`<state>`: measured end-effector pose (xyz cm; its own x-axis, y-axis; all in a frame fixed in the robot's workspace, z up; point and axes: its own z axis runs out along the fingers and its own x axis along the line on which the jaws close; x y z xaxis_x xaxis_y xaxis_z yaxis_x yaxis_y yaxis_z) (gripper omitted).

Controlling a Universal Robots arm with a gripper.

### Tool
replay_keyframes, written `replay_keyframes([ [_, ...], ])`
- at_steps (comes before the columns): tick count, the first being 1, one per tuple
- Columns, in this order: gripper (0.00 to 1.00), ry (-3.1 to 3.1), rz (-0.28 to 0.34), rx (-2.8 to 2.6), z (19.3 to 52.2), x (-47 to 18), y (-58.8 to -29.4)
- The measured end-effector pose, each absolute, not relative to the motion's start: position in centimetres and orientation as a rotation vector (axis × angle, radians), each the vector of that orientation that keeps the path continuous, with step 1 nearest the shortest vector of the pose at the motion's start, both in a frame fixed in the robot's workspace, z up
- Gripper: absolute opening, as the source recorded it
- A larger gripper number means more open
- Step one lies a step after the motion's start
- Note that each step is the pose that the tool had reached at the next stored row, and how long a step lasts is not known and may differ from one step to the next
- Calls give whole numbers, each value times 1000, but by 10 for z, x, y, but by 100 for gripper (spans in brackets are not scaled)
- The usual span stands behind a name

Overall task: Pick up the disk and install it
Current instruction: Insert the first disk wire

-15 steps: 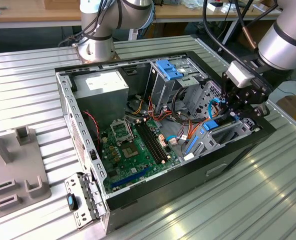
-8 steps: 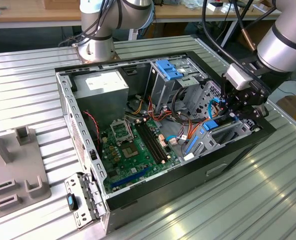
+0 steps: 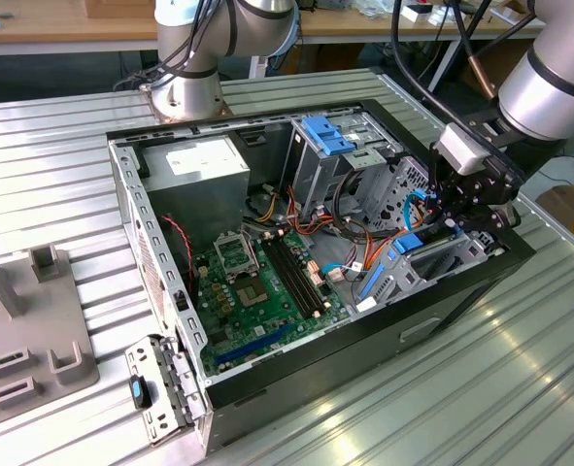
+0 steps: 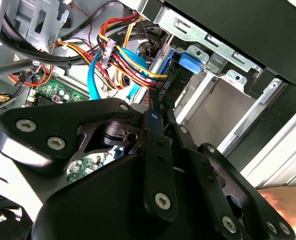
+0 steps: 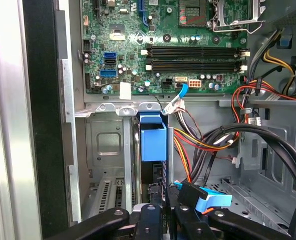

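I see the disk (image 5: 153, 142) standing on edge in the drive bay (image 3: 432, 267) at the computer case's (image 3: 296, 379) front corner — my gripper (image 3: 452, 228) sits right above it, fingers (image 4: 155, 145) closed on its top edge — with the motherboard (image 3: 257, 291) lying beside the bay.

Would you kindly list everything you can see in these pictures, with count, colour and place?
computer case: one, black, open on the ribbed metal table.
motherboard: one, green, on the case floor.
power supply: one, grey with a white label, in the case's far corner.
disk: one, black with blue rails, in the drive cage at the exterior view's right, under the gripper.
latch: one, light blue, atop the far drive bay.
cables: a bundle, red, yellow, orange, black, beside the drive cage.
fixture: one, grey, at the exterior view's left.
gripper: one, black, over the disk.
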<state>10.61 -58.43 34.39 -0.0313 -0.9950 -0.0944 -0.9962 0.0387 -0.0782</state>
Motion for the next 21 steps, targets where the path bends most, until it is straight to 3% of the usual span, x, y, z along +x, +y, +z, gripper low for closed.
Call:
replay_keyframes([
  [21,16,2187,12,-2080,345,104,-584],
])
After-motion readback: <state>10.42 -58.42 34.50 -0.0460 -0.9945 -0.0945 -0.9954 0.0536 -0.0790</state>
